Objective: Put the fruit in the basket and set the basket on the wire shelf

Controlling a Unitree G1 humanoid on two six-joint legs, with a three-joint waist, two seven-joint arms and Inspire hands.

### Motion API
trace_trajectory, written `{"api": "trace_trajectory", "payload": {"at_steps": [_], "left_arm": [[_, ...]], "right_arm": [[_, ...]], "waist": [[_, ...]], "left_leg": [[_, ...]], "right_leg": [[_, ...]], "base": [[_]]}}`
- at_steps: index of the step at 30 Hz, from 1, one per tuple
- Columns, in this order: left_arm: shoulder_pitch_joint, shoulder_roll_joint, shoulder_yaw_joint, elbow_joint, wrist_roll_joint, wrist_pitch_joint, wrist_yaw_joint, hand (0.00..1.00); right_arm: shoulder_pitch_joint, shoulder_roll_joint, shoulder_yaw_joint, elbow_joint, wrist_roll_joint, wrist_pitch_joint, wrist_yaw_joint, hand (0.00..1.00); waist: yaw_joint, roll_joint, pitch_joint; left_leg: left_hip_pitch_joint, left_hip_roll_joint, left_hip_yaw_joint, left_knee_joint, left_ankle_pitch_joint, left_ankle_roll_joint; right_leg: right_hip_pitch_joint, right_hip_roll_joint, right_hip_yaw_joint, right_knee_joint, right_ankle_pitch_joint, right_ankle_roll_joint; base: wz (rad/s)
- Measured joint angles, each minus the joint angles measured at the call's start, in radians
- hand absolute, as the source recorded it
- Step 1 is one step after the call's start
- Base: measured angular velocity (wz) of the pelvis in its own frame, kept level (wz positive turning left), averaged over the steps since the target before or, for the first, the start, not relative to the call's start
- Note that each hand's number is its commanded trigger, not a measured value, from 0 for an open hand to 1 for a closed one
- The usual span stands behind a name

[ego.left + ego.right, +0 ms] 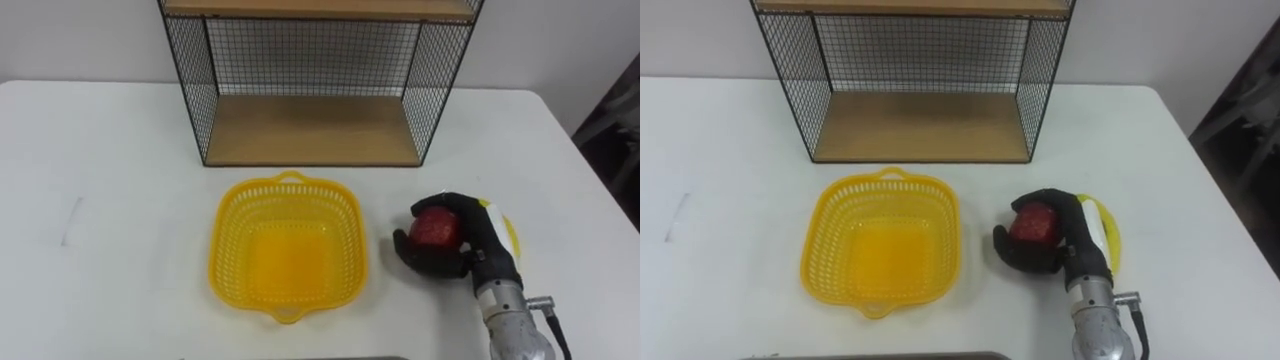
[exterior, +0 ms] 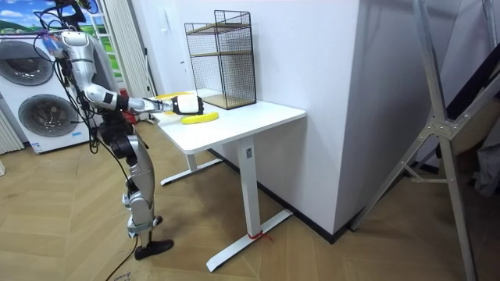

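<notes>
A yellow plastic basket (image 1: pixel 232 215) sits empty on the white table (image 1: pixel 100 200), in front of the wire shelf (image 1: pixel 315 130). Just right of the basket, my right hand (image 1: pixel 470 250) is curled round a red apple (image 1: pixel 433 227), fingers over its top and thumb below it. I cannot tell whether the apple rests on the table or is lifted. A yellow banana (image 1: pixel 510 232) lies behind the hand, mostly hidden by it. In the room view I stand at the table's end with my right hand (image 2: pixel 187 104) stretched over it, beside the banana (image 2: pixel 200 119).
The wire shelf (image 1: pixel 920 125) has black mesh sides and wooden boards; its lower board is bare and open toward me. The table's right edge (image 1: pixel 590 170) runs close to my right arm. In the room view, washing machines (image 2: pixel 39 109) stand behind me.
</notes>
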Motion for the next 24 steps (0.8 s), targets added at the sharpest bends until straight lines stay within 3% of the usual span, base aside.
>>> {"api": "trace_trajectory", "payload": {"at_steps": [3, 9, 18, 24], "left_arm": [[-0.006, -0.009, 0.0, 0.015, 0.001, 0.0, 0.0, 0.0], [-0.002, -0.017, 0.0, 0.012, 0.0, 0.0, -0.002, 0.0], [0.01, -0.005, -0.009, 0.021, -0.008, -0.03, -0.011, 0.0], [-0.002, -0.004, -0.015, 0.037, -0.006, -0.028, -0.013, 0.0]], "right_arm": [[0.0, 0.0, -0.01, -0.081, 0.001, 0.006, 0.007, 1.0], [0.0, -0.007, -0.014, -0.21, 0.063, 0.006, 0.006, 1.0], [-0.003, -0.009, -0.014, -0.41, 0.08, 0.003, 0.006, 1.0], [-0.003, -0.007, 0.012, -0.48, 0.028, 0.003, 0.007, 1.0]], "waist": [[0.0, 0.013, 0.0024], [0.0, 0.029, -0.0023], [0.003, 0.004, 0.003], [0.01, -0.002, -0.0012]], "left_leg": [[-0.003, 0.0, 0.001, -0.001, 0.0, 0.0], [0.007, 0.001, 0.003, -0.001, 0.001, 0.0], [0.007, 0.002, 0.018, -0.002, 0.0, 0.0], [0.0, 0.002, 0.018, 0.0, 0.0, 0.0]], "right_leg": [[-0.006, 0.0, 0.002, 0.002, 0.0, 0.0], [-0.002, 0.002, 0.005, 0.002, 0.0, 0.0], [-0.007, 0.004, 0.025, 0.007, 0.0, 0.0], [-0.014, 0.004, 0.019, 0.011, 0.0, 0.0]], "base": [[0.0], [0.0], [-0.04], [0.0]]}}
